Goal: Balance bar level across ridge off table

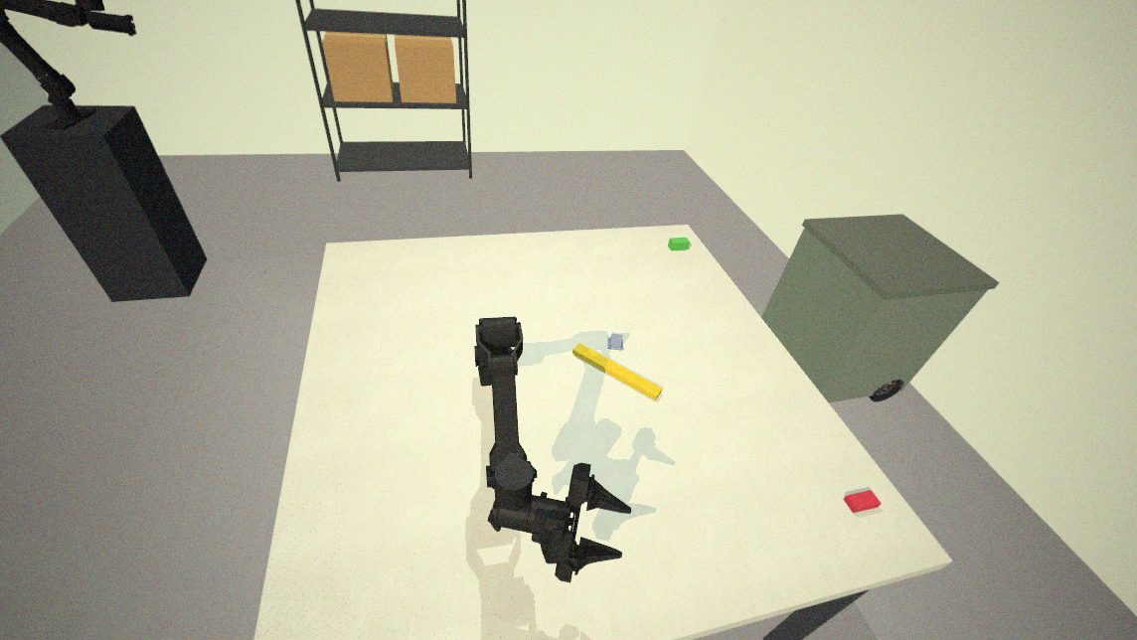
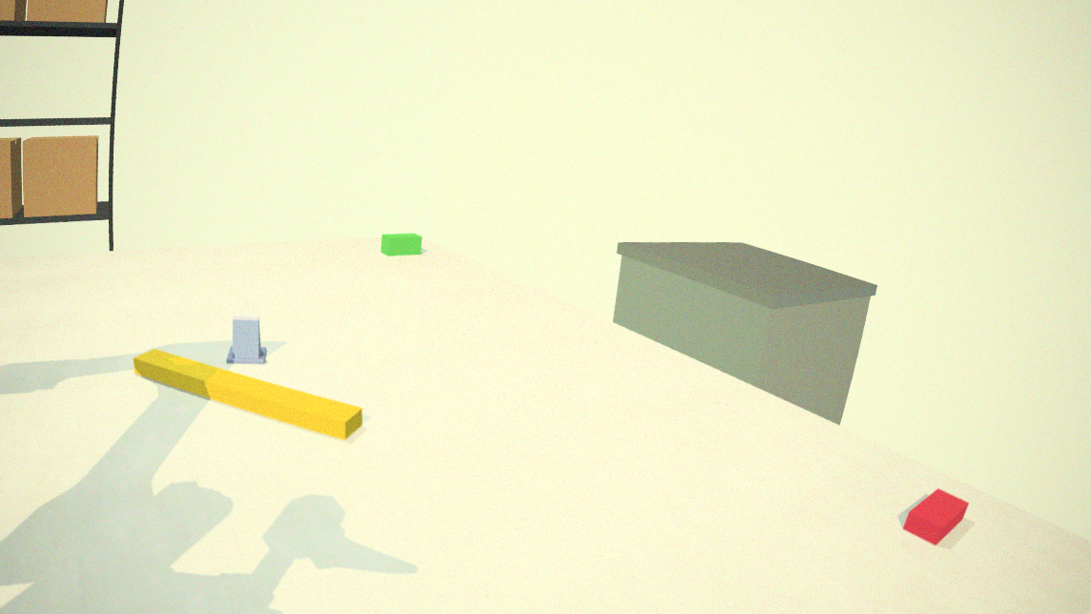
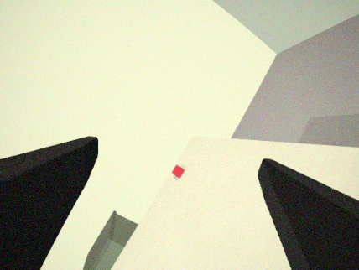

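Note:
A long yellow bar (image 1: 628, 376) (image 2: 275, 400) lies flat on the pale table (image 1: 382, 302) (image 2: 534, 458). The ridge, a small blue-grey upright block on a flat base (image 1: 616, 348) (image 2: 246, 339), stands on the table just behind the bar, near its left end. The bar and the ridge are apart. My gripper (image 1: 626, 532) (image 3: 182, 156) is open and empty, raised over the front part of the table, well in front of the bar. Neither bar nor ridge shows in the wrist view.
A red block (image 1: 862, 501) (image 2: 935, 517) (image 3: 178, 171) lies near the table's right edge. A green block (image 1: 678, 243) (image 2: 401, 244) lies at the far right corner. A grey-green bin (image 1: 843, 318) (image 2: 702, 320) stands beyond the right edge.

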Robot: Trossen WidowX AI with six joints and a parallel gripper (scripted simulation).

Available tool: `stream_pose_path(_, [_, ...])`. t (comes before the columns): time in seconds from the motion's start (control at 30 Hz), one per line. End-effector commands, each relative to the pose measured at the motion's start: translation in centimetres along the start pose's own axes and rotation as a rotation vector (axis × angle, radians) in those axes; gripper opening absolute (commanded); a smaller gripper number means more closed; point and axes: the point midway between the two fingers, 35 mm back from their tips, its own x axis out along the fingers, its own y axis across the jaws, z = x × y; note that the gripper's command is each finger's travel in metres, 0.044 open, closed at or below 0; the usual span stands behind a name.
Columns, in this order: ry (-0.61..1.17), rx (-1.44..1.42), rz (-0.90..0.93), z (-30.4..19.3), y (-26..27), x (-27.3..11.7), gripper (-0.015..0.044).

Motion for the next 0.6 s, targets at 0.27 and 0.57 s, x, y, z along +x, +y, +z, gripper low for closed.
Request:
stream_pose_path(0.27, [0.040,0.080,-0.027,-2.7,1.0,4.5,0.0315])
stream_pose_path(0.57, [0.101,0.164,-0.084,-6.8,2.2,9.2,0.0315])
